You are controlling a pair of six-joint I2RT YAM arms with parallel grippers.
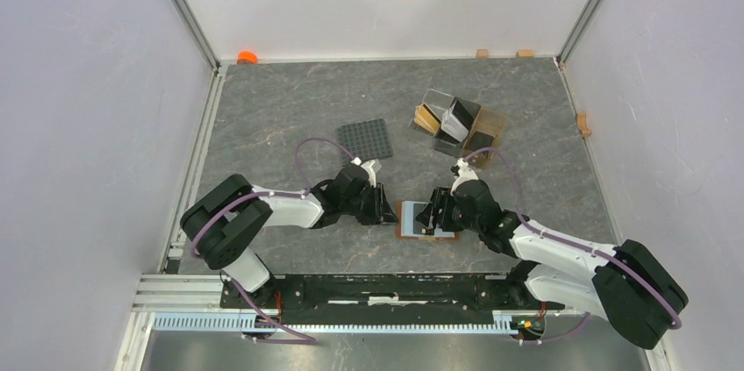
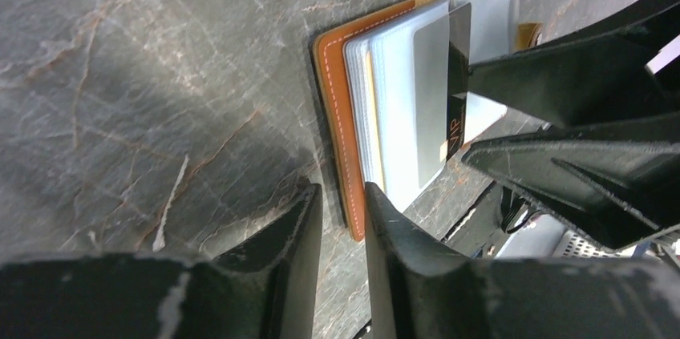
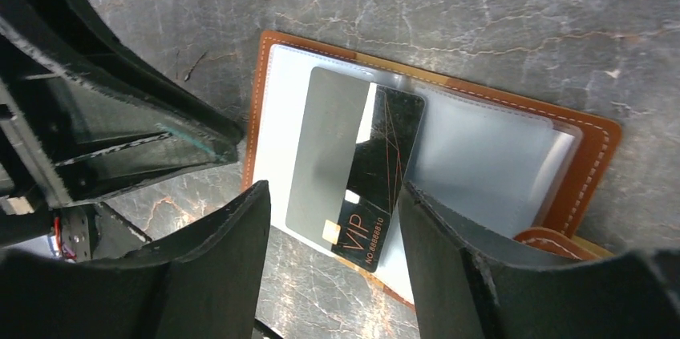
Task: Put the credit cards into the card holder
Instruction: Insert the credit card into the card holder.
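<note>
The right tool (image 3: 333, 195) hangs low with its two black fingers spread wide, gripping nothing. Between them lies a glossy black rectangular plastic card (image 3: 377, 187) printed "VIP" in gold. The card's long axis runs straight out from this tool, lettered end nearest. Its far end looks tucked under a clear sleeve, though how deep cannot be told, nor whether either finger touches it. Seating the card should therefore mean a push along that axis, away from the wrist, and the right arm is the one placed for it. The card rests on the open flat brown leather card holder (image 3: 597, 155), which has pale stitching round its rim. Its soft, cloudy plastic sleeves (image 3: 481, 163) are likely to buckle under a skewed push. The holder lies flat on the grey marbled surface (image 1: 263, 108), between the two arms. Just beside its stitched edge sits the left tool (image 2: 342, 191), fingers barely parted with that edge between them, well placed to steady the leather. Farther back stands a clear amber-tinted compartment stand (image 1: 491, 130) holding more cards (image 1: 454, 117), well apart from a dark grey studded square plate (image 1: 365, 139).
</note>
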